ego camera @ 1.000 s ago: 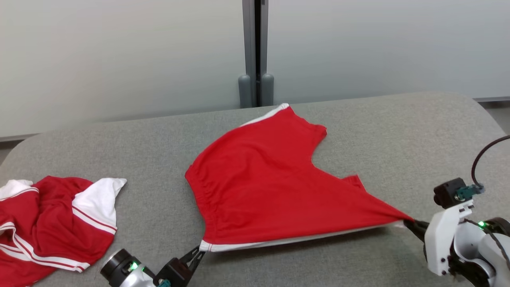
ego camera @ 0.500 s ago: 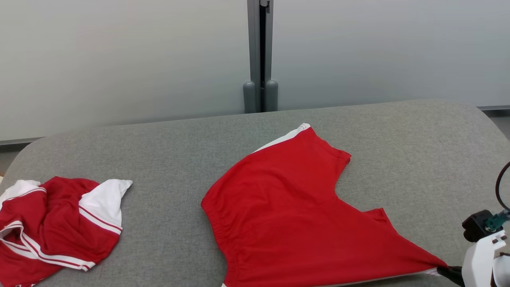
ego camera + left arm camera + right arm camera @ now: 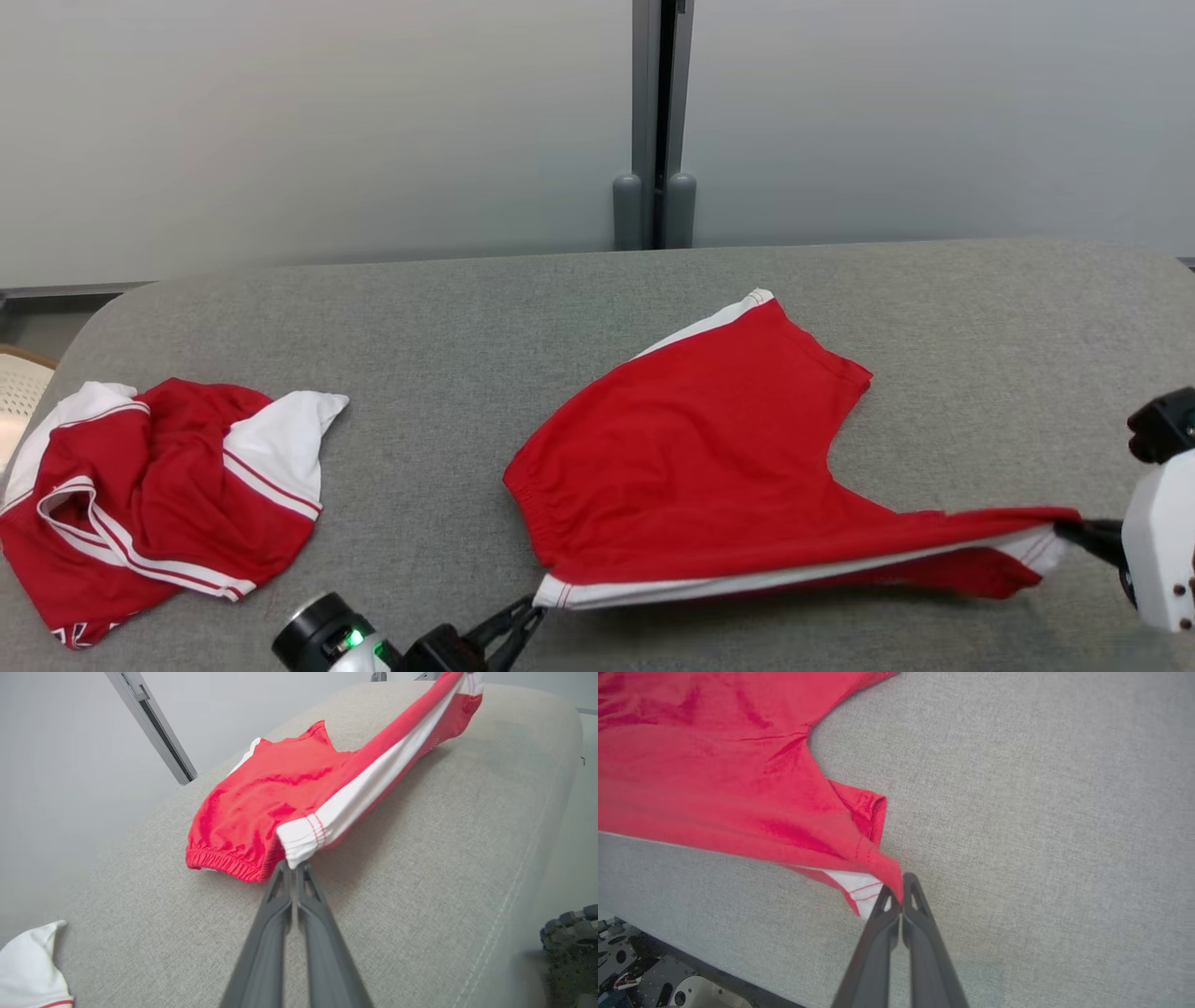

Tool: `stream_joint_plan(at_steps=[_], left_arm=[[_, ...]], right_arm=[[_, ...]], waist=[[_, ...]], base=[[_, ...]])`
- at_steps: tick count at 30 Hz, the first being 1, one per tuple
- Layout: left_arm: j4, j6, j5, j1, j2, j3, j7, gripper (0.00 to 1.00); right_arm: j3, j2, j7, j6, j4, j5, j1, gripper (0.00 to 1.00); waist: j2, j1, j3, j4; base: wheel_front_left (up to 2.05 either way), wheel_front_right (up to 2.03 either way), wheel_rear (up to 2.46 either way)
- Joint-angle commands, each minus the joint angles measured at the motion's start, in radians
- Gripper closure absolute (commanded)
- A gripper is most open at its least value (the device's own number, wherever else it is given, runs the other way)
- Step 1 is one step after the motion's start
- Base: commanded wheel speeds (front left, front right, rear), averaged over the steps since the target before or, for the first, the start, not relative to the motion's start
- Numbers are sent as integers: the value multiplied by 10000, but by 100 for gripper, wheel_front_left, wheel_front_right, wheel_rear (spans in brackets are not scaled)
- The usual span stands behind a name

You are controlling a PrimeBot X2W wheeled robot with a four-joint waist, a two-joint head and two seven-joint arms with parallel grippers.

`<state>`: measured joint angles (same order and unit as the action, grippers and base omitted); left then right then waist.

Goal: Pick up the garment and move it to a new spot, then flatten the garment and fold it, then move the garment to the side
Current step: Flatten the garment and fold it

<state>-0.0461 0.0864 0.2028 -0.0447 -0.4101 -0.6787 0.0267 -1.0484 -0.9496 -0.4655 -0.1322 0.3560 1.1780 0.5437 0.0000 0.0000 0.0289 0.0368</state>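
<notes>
The edge of the shorts is pinched by the left claw and right claw. Bare grey surface is seen beyond both.

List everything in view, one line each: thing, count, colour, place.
shorts: one, red with white trim, centre-right of the table, near edge lifted and stretched between the grippers
crumpled garment: one, red and white, left end of the table
table: one, grey fabric top, under both garments
wall: two panels, pale grey, behind the table
post: one, dark grey, between the wall panels
left gripper: one, dark, bottom middle of the head view, shut on the shorts' white-trimmed corner
right gripper: one, dark fingers on a white wrist, right edge of the head view, shut on the shorts' opposite corner
</notes>
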Motion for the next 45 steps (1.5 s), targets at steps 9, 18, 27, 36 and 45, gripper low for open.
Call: stream_joint_plan(at_steps=[9, 18, 27, 36, 45], left_arm=[[38, -134, -286, -1579, 348, 198, 98, 100], [-1302, 75, -269, -3274, 1112, 91, 468, 100], [-3142, 171, -534, -5008, 2125, -255, 1259, 100], [-4617, 82, -691, -5975, 2809, -468, 1841, 100], [-5486, 27, -552, -6527, 3153, -560, 2174, 89]], right_arm=[[1107, 506, -1018, 26, 406, -240, 2132, 100], [1685, 987, -1846, 26, 1091, -644, 3847, 100], [1747, 1413, -1932, 25, 1780, -1490, 5216, 100], [1516, 1646, -1689, 25, 2485, -2064, 5868, 100], [1336, 1692, -1217, 25, 3063, -2302, 6213, 100]], waist=[[0, 0, -1291, 741], [0, 0, -2560, 1526], [0, 0, -3747, 2318], [0, 0, -4351, 2700], [0, 0, -4679, 2824]], base=[[0, 0, 0], [0, 0, 0], [0, 0, 0], [0, 0, 0], [0, 0, 0]])
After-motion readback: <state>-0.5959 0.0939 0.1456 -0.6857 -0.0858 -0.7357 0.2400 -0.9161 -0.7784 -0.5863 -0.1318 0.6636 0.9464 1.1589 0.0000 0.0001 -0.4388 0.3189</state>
